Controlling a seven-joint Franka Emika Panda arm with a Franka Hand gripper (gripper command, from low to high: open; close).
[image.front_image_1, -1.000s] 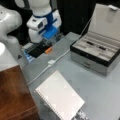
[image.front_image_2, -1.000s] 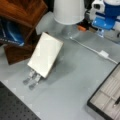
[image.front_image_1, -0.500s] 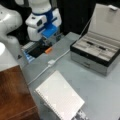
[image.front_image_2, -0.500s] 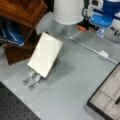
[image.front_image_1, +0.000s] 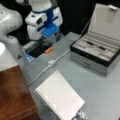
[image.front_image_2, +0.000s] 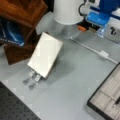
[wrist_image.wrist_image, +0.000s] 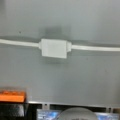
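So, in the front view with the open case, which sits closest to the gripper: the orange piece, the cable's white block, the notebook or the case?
1. Orange piece, just below the gripper.
2. White block, lower down.
3. Case, at the right.
4. Notebook, at the bottom.

The arm (image.front_image_1: 10, 22) has rounded, glossy white shells. Its wrist (image.front_image_1: 41, 21) is white with a black round spot and a bright blue bracket (image.front_image_1: 50, 30) beneath.
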